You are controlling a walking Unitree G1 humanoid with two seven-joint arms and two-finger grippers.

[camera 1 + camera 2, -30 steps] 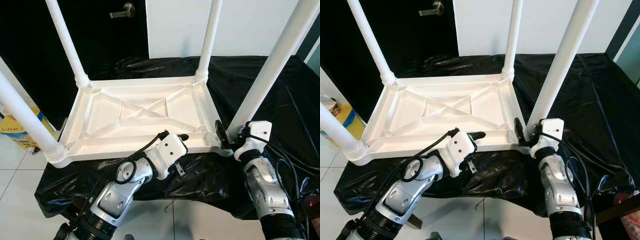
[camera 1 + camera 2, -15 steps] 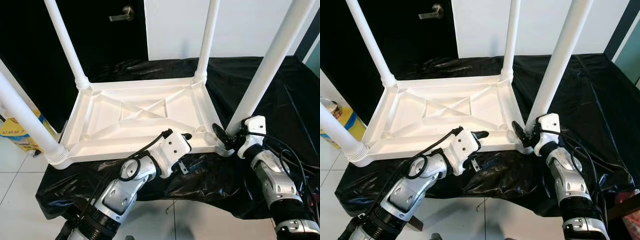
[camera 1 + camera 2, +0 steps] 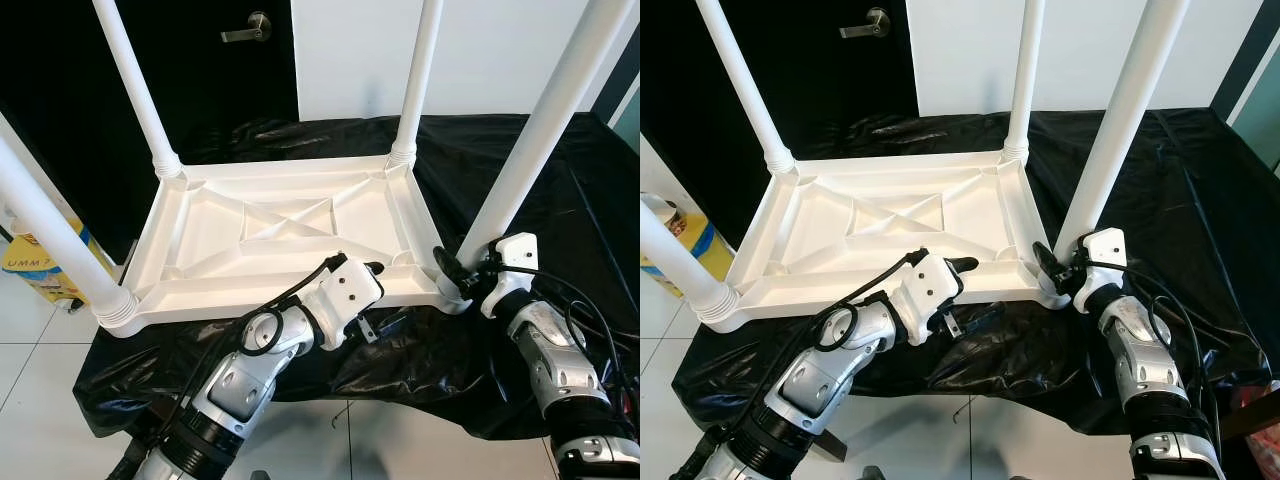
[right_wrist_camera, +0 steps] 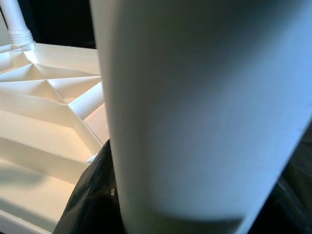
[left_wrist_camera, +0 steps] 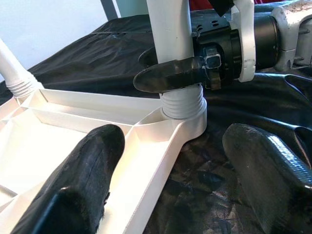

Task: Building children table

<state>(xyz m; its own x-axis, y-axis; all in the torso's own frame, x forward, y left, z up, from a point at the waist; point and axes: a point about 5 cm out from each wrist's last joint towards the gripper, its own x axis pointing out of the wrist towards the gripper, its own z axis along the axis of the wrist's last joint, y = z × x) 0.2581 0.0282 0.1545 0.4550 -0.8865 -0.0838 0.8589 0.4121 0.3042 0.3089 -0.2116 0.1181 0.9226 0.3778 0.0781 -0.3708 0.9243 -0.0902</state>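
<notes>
Risk is growing: I am clamping my right hand (image 3: 455, 277) on the near-right leg (image 3: 540, 135) while my left hand (image 5: 180, 161), fingers apart, is straddling the tabletop (image 3: 280, 235) rim; over-twisting could tip it off the worktop (image 3: 590, 200).

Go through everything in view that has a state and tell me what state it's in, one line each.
White plastic table top: upside down on the black sheet, four legs up.
Near right white leg: standing in its corner socket.
Right gripper: closed around that leg's base.
Left gripper: open, straddling the near rim.
Dark door: shut.
</notes>
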